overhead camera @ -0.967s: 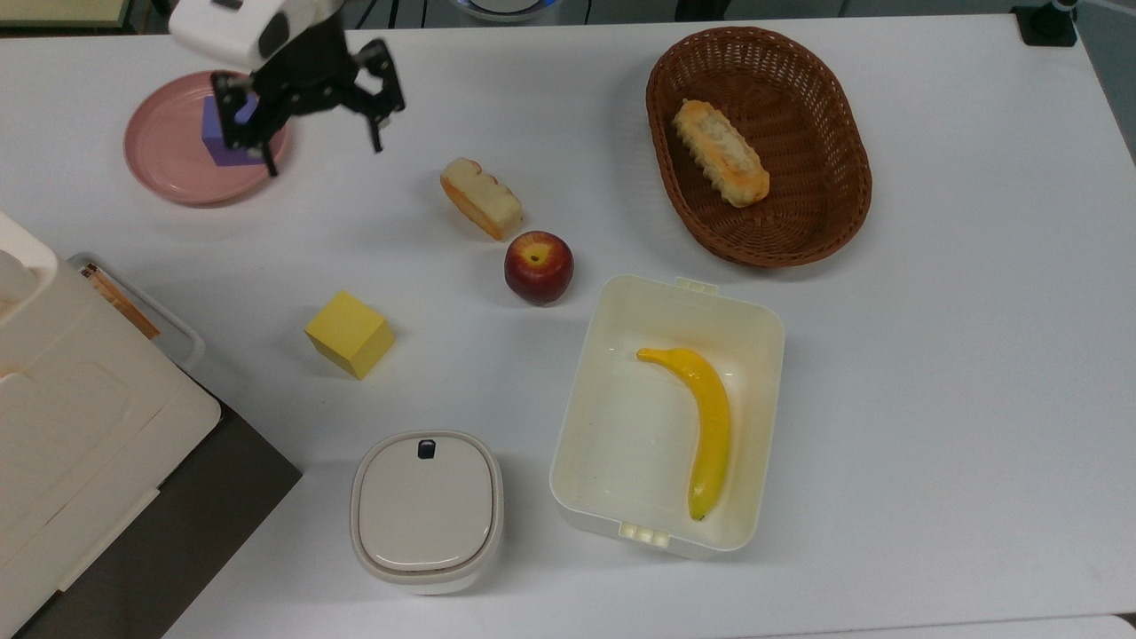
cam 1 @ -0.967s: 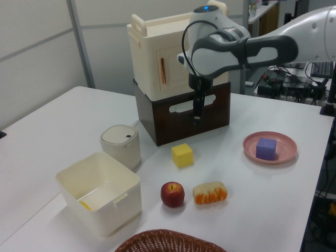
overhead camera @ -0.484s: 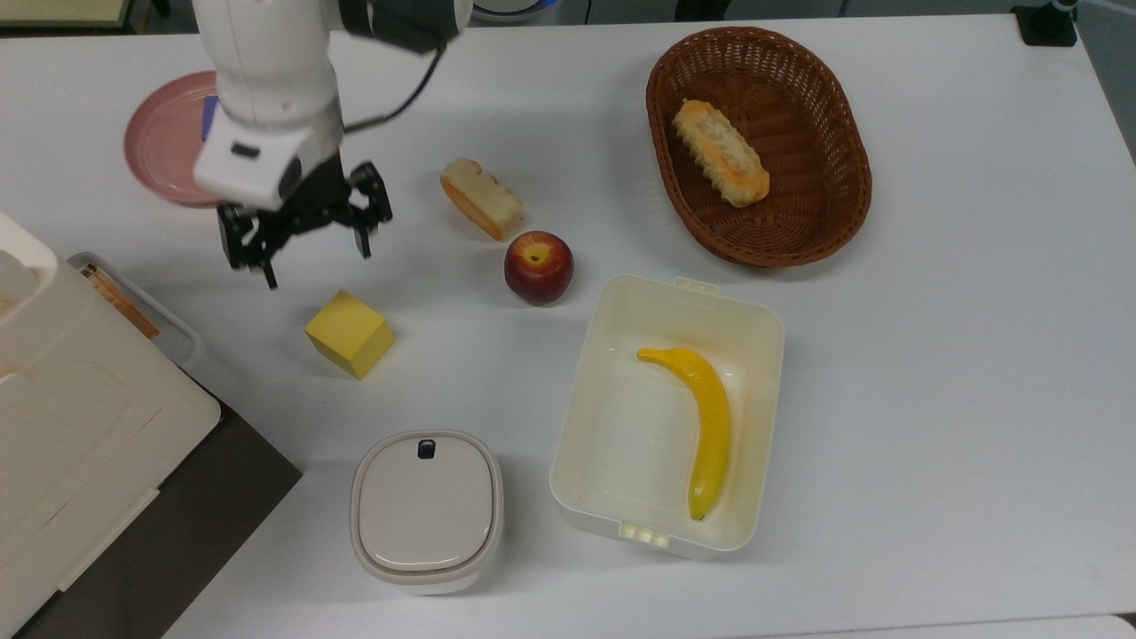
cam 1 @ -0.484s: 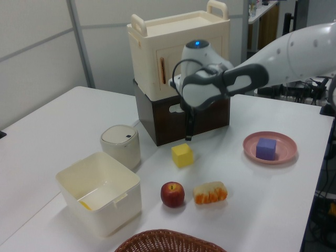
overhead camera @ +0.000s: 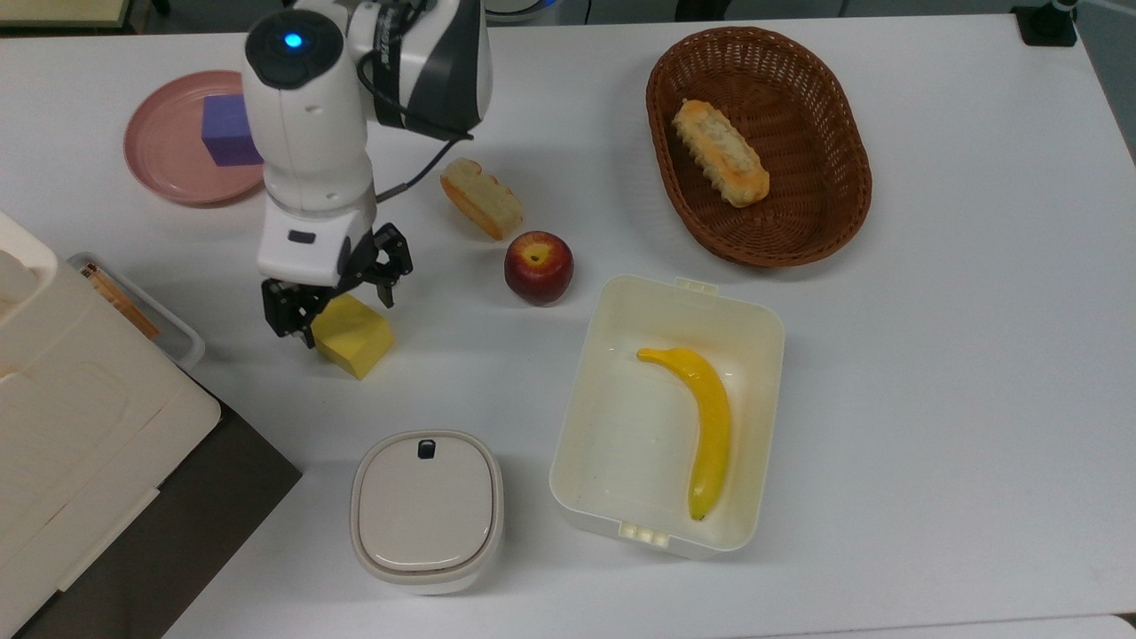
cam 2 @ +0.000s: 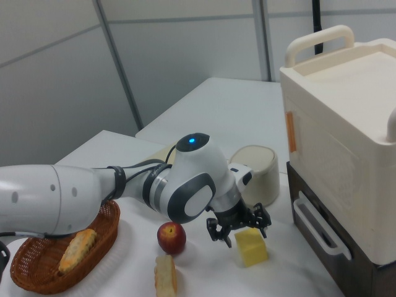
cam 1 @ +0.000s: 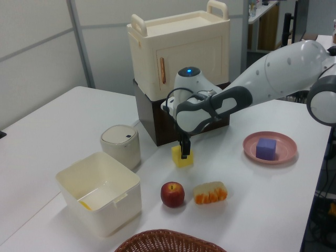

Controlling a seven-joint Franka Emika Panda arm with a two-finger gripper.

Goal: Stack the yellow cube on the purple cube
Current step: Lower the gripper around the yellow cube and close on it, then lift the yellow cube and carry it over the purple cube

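Lab, robot arm [cam 1: 273, 79], partition walls [cam 2: 185, 55]

A plain matte yellow cube [overhead camera: 353, 335] is seen on a white table [overhead camera: 932, 355], under black jaws on a white-and-grey arm [overhead camera: 311, 133] marked by a glowing blue light. A blue-purple cube [overhead camera: 226, 130] is set on a pink plate [overhead camera: 164, 146]. A dark red apple [overhead camera: 539, 266] with a yellowish top is shown beside a cream bread slice [overhead camera: 481, 198] edged in orange. A golden-brown loaf [overhead camera: 719, 153] is held in a brown woven basket [overhead camera: 834, 160]. A yellow banana [overhead camera: 706, 417] is laid in a cream tub [overhead camera: 621, 426]. A beige lidded container [overhead camera: 426, 510] carries a small dark button.
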